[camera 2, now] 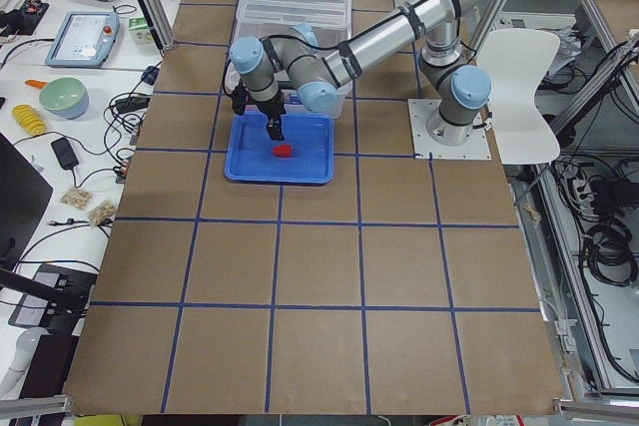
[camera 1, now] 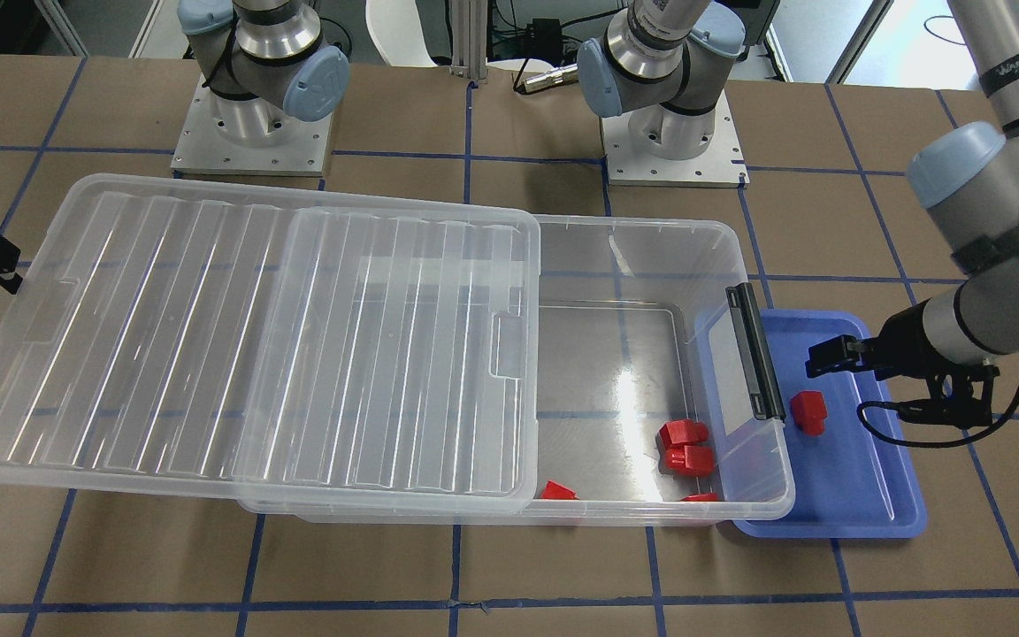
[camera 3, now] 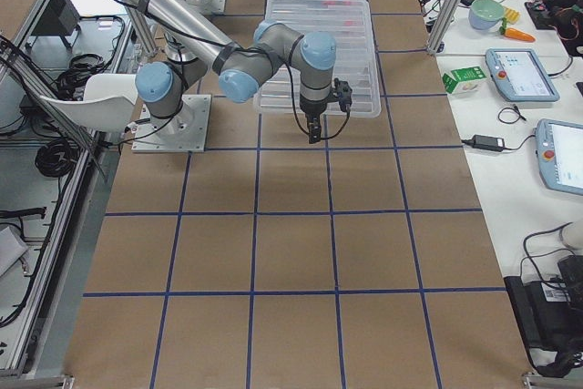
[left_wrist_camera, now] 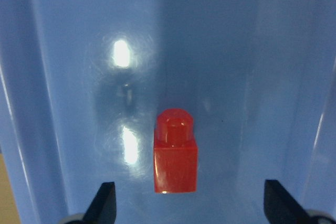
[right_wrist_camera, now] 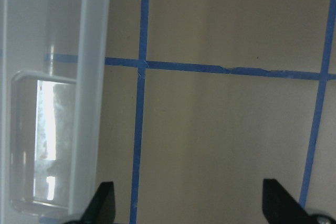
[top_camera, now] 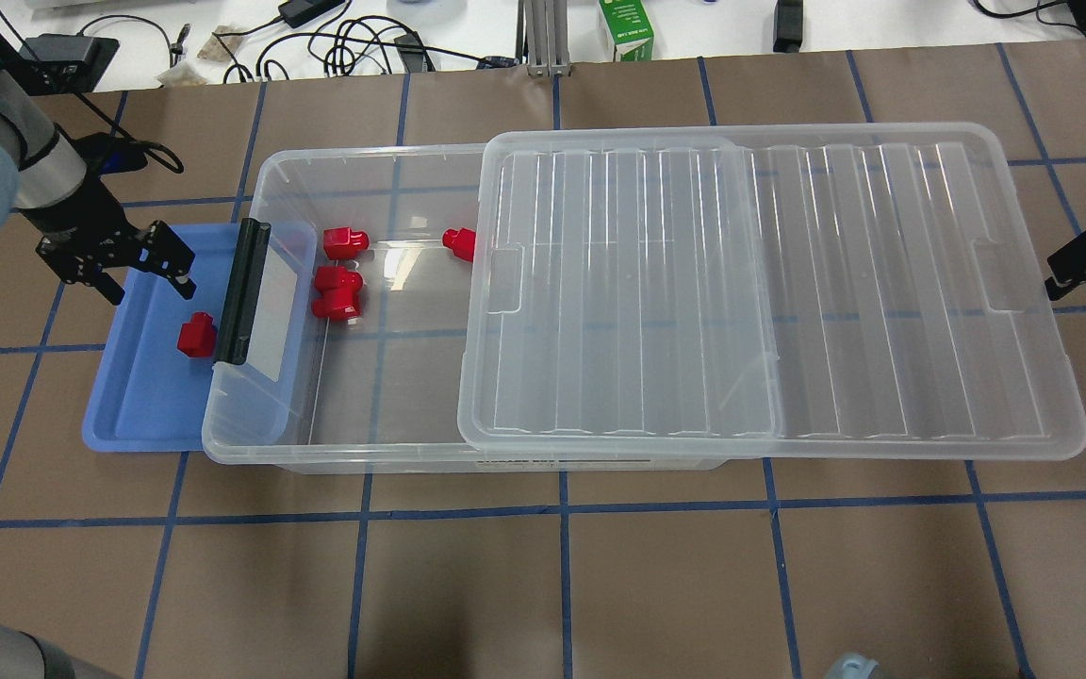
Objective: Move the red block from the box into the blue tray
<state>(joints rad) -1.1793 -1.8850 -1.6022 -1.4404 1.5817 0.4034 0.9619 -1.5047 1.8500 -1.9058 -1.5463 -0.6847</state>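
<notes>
One red block (left_wrist_camera: 176, 156) lies flat on the floor of the blue tray (top_camera: 133, 405), stub pointing away from my left gripper (left_wrist_camera: 189, 209). That gripper is open and empty, and hovers well above the block with its fingertips (left_wrist_camera: 105, 203) wide on either side. It also shows over the tray in the overhead view (top_camera: 152, 278) and the front view (camera 1: 828, 358). The clear box (top_camera: 364, 405) stands beside the tray with four more red blocks (top_camera: 337, 292) showing inside. My right gripper (right_wrist_camera: 189, 209) is open and empty over bare table at the lid's far end (top_camera: 1076, 269).
The ribbed lid (top_camera: 769, 283) is slid aside and covers the box's right part, overhanging it. The box's black latch (top_camera: 241, 292) hangs over the tray's inner edge. Brown table with blue tape lines lies all around. Cables and a green carton (top_camera: 626, 28) lie at the far edge.
</notes>
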